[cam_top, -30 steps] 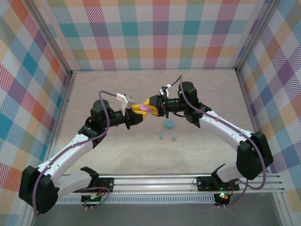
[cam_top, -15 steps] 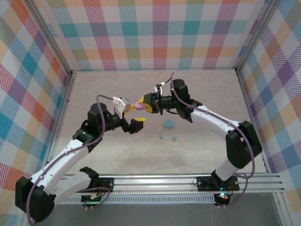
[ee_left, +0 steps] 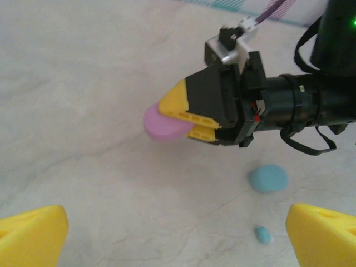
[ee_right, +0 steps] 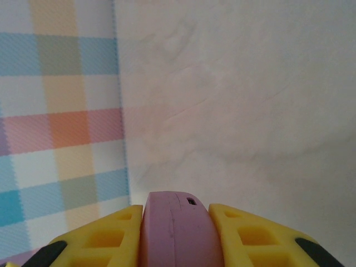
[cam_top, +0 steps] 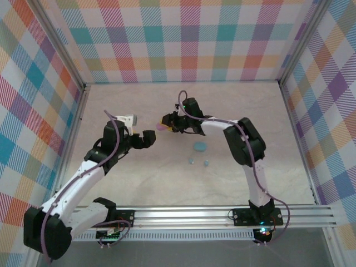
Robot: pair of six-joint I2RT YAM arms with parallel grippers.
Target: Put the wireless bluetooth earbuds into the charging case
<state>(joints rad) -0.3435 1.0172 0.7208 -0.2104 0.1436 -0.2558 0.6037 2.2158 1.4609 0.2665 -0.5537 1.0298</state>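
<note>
My right gripper (cam_top: 166, 123) is shut on a pink oval charging case (cam_top: 161, 127), held off the table; the case (ee_right: 177, 228) sits edge-on between the yellow fingers (ee_right: 253, 236), its lid closed. In the left wrist view that case (ee_left: 163, 123) is ahead of my open left gripper (ee_left: 178, 233), which has nothing between its fingers. My left gripper (cam_top: 146, 138) is a short way left of the case. A light blue case (cam_top: 199, 147) lies on the table, with two light blue earbuds (cam_top: 191, 161) (cam_top: 206, 163) in front of it. The pinkish earbuds are hidden.
The beige table (cam_top: 139, 178) is walled by plaid panels (cam_top: 183, 39) at the back and both sides. In the right wrist view the plaid wall (ee_right: 55, 111) is close on the left. The blue case (ee_left: 268, 178) and one blue bud (ee_left: 263, 235) lie right of my left gripper.
The right gripper has carried the pink case down and slightly left. The left gripper, which was up against the case, has drawn back to the left.
</note>
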